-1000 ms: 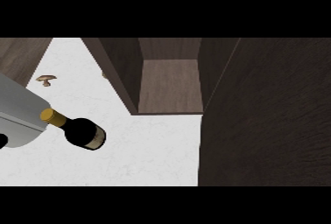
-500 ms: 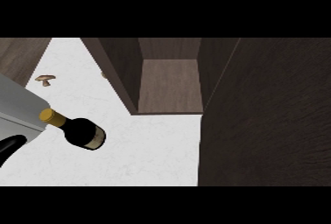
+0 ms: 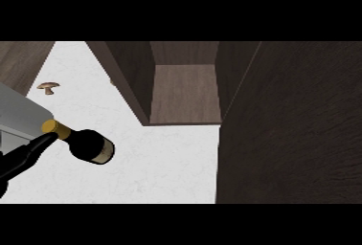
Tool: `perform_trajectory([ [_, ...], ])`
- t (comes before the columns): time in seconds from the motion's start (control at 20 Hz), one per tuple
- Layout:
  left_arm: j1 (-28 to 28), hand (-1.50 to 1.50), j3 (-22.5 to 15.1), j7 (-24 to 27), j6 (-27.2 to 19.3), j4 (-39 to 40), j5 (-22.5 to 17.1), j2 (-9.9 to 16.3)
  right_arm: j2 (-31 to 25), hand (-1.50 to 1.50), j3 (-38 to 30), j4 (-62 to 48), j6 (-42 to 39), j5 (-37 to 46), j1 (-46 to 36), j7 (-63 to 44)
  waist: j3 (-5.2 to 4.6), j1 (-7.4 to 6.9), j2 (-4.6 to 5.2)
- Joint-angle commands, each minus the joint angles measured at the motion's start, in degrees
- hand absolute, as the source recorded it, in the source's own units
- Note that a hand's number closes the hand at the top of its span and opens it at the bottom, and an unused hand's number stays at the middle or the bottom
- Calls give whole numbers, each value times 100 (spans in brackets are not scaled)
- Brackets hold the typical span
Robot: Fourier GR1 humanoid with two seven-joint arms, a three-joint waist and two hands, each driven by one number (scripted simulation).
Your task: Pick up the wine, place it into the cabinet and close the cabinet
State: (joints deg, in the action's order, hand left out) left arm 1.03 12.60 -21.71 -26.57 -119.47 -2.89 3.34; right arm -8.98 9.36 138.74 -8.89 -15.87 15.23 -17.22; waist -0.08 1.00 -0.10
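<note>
In the head view you see the white, faintly mottled worktop (image 3: 163, 162) running up the middle. The cabinet (image 3: 185, 95) stands open ahead of you, a dark wood-grain box with a paler brown shelf board inside and nothing on it. Its door (image 3: 290, 124), a broad dark panel with fine grain, swings out along the right side.

At the lower left your left hand (image 3: 25, 158) shows as black fingers lying against the gold neck of the wine bottle; you cannot tell whether it is open or closed. Beside it is the bottle's dark body with a tan label (image 3: 90, 146), over the worktop. The wine is plainly visible. A small brown mushroom (image 3: 48, 87) lies at the far left.
</note>
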Motion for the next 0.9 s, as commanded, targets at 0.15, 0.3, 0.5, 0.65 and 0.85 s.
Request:
perform_trajectory([
  [0.15,257,-150,503,1317,197,1014,-216,-128,-65,-150,-191,1109,-206,-733,746,-163,5,-7,-8],
  [0.3,341,-150,622,1909,555,1751,-556,-167,-187,-150,-358,906,-332,-830,563,-182,3,-33,2],
  [0.5,486,-150,746,2176,845,2117,-790,-160,56,-150,-138,881,-231,-608,516,-95,3,-59,-2],
  [0.65,482,-150,658,2905,995,2778,-1048,-329,22,-150,0,967,-422,-590,974,21,3,-18,-5],
  [0.85,216,-150,745,2882,1207,3322,-1174,-170,-98,-150,-425,978,-567,-990,933,58,5,-8,-1],
])
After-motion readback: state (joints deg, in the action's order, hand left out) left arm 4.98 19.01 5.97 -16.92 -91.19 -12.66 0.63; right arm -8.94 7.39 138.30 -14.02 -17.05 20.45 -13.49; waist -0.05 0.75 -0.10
